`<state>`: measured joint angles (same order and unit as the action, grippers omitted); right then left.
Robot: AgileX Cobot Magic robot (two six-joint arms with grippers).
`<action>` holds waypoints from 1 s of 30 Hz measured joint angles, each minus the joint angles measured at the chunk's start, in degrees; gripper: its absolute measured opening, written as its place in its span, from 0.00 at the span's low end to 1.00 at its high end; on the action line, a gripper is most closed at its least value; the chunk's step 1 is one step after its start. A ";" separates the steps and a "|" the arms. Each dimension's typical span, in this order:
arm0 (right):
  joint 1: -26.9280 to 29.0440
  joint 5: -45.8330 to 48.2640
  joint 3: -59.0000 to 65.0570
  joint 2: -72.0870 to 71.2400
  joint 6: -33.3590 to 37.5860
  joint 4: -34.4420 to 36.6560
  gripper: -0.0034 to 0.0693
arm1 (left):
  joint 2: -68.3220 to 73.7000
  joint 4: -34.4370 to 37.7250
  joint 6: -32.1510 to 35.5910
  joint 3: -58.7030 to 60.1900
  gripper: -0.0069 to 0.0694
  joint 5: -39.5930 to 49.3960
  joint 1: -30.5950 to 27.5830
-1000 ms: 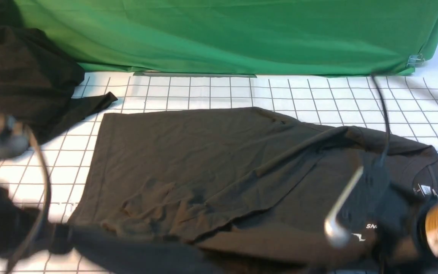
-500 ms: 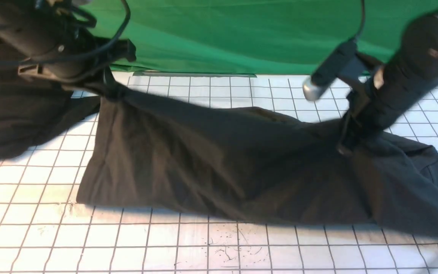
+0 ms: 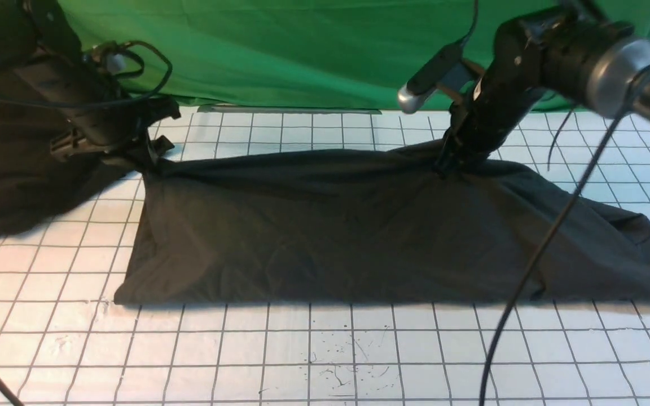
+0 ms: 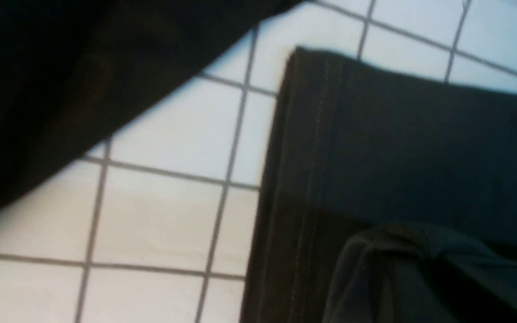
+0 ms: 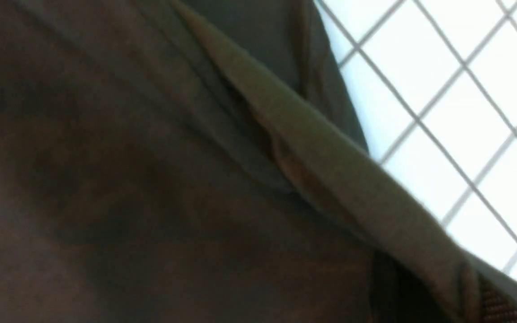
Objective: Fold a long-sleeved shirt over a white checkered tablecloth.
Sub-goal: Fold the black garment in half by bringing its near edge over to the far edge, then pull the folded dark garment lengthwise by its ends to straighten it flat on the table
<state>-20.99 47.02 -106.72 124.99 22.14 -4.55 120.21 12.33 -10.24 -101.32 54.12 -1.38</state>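
Observation:
The long-sleeved shirt (image 3: 347, 225) lies across the white checkered tablecloth (image 3: 325, 355), folded lengthwise with its near edge doubled back to the far edge. My left gripper (image 3: 153, 160) is shut on the shirt's far left corner. My right gripper (image 3: 443, 166) is shut on the far edge toward the right. The left wrist view shows the stitched hem (image 4: 312, 179) and bunched cloth at the jaws. In the right wrist view a fold of the shirt (image 5: 330, 179) runs into the jaws. The logo and neck label are hidden.
A blacker heap of cloth (image 3: 14, 163) lies at the far left beside my left arm. A green cloth (image 3: 330, 51) hangs along the back. Ink scribbles (image 3: 347, 361) mark the tablecloth near the front. A cable (image 3: 528, 270) from the right arm hangs over the shirt.
Both grippers carried the shirt's near edge up and over to the far side, then lowered it. The shirt went from spread open to folded in half lengthwise.

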 joint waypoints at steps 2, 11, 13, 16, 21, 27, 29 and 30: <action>-0.19 -2.44 -0.07 1.19 -0.06 0.00 0.15 | 0.00 -1.10 0.00 -0.11 0.12 -1.40 -0.25; -0.73 -12.04 -0.39 1.35 -1.84 -0.19 0.47 | 0.07 -5.82 0.06 -0.17 0.12 -9.87 -0.38; -0.73 -12.56 -0.39 1.35 -3.65 -0.25 0.55 | 0.07 -5.95 0.36 -0.21 0.14 -11.12 -0.38; -0.73 -12.72 -0.39 1.35 -5.05 -0.30 0.64 | 0.07 -6.09 1.70 -0.21 0.21 -12.18 -0.38; -0.73 -5.61 -2.10 1.03 -5.90 -0.38 0.67 | 0.07 -9.57 2.18 -0.21 0.45 -15.45 -0.43; -0.30 12.78 -7.50 -4.63 -8.48 -1.57 0.61 | -2.10 -12.33 1.31 -2.38 0.72 -15.09 -0.49; 0.66 17.12 -8.33 -7.88 -8.72 -1.52 0.53 | -3.95 -10.16 2.22 -4.57 0.73 -11.42 -0.49; 1.94 19.18 -8.46 -10.00 -8.90 -1.43 0.45 | -4.83 -7.77 4.22 -5.35 0.69 -8.17 -0.49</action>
<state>-19.04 66.21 -115.18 114.99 13.24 -5.98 115.38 4.56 -6.02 -106.67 45.95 -1.87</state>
